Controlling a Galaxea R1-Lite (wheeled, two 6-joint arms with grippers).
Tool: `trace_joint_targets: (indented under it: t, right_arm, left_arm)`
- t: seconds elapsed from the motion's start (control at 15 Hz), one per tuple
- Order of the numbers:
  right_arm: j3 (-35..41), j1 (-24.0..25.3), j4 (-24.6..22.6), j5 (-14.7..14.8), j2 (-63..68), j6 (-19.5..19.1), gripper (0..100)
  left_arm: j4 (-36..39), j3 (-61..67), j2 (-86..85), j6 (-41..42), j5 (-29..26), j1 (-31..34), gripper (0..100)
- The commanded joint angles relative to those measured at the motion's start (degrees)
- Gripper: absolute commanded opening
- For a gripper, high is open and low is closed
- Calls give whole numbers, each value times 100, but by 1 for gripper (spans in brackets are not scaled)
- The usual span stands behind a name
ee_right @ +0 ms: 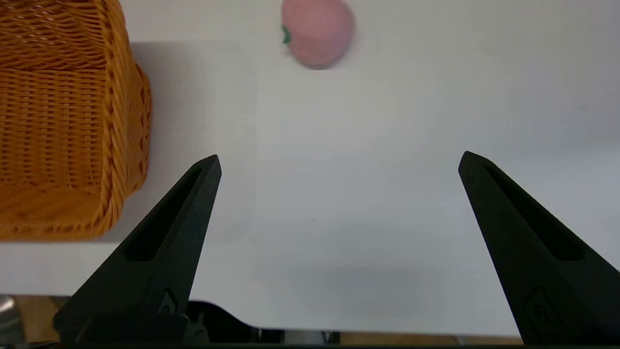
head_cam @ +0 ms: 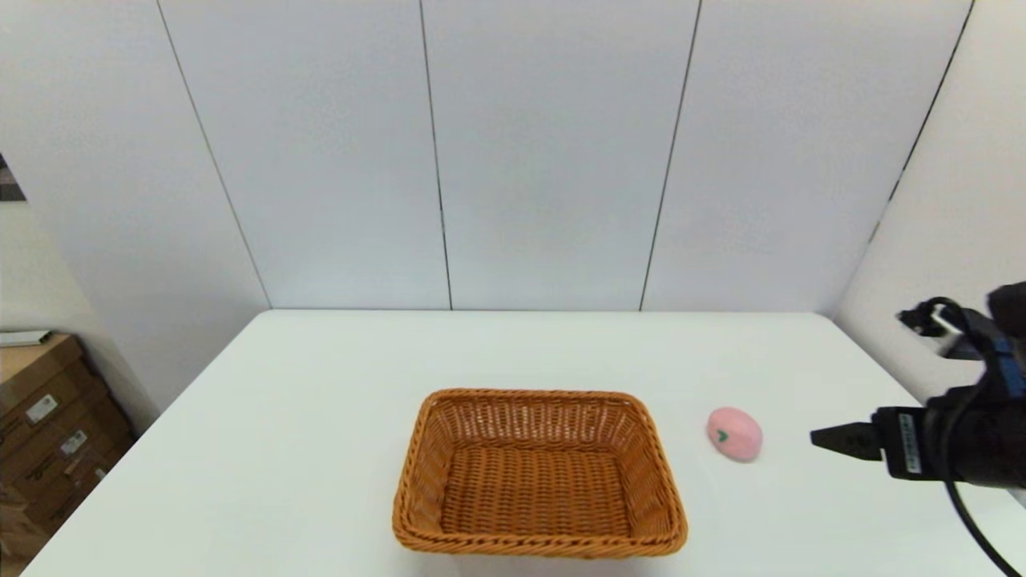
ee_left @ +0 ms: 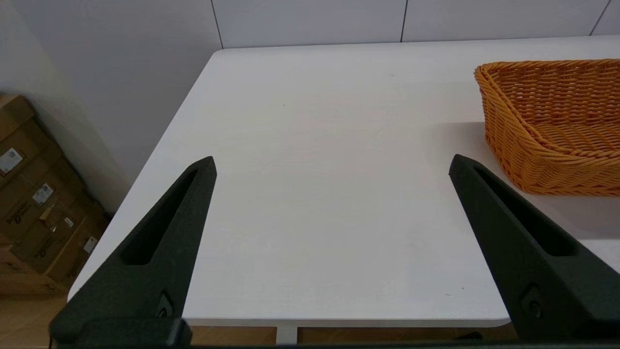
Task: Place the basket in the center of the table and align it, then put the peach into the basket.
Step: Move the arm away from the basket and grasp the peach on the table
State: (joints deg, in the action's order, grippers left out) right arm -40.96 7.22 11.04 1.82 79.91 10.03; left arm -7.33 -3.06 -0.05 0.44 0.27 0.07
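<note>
The orange-brown wicker basket (head_cam: pixel 539 473) sits empty near the table's front middle, its long sides parallel to the front edge. The pink peach (head_cam: pixel 734 433) lies on the white table (head_cam: pixel 321 417) just right of the basket, green leaf mark facing left. My right gripper (head_cam: pixel 830 439) hovers at the right edge, pointing left toward the peach, a short gap away. In the right wrist view it (ee_right: pixel 339 160) is open and empty, with the peach (ee_right: pixel 317 31) ahead and the basket (ee_right: pixel 63 121) to one side. My left gripper (ee_left: pixel 332 162) is open over the table's front left, the basket (ee_left: pixel 552 121) beside it.
Stacked cardboard boxes (head_cam: pixel 48 425) stand on the floor off the table's left side. White wall panels (head_cam: pixel 545 152) close the back and right. The table's right edge runs close under my right arm.
</note>
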Motion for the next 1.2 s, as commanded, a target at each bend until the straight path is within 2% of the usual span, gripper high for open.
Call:
trace_joint_targets:
  t: [0.07,0.2,0.27,0.47,0.6,0.67,1.2]
  right_arm:
    - [-360,614,-1561,73,2090,482,100]
    - [-430,676,-2256,293,2503,561,100]
    - [-501,685,-2361,381,2644,570,100]
    - [-782,623,-2379,495,3066,579,100]
    - [-843,579,-2405,838,3417,579,100]
    - [-896,535,-2396,891,3567,588,100]
    - [-1239,87,-2194,847,4182,588,100]
  left_arm:
    - [-6,-2,-4,-18,8,1,100]
    - [-6,-2,-4,-35,17,1,100]
    - [3,-2,-4,-35,17,1,100]
    - [-6,-2,-4,-35,17,1,100]
    - [-6,-2,-4,-44,17,1,100]
    - [-6,-2,-4,-44,17,1,100]
    - [-6,-2,-4,-35,8,1,100]
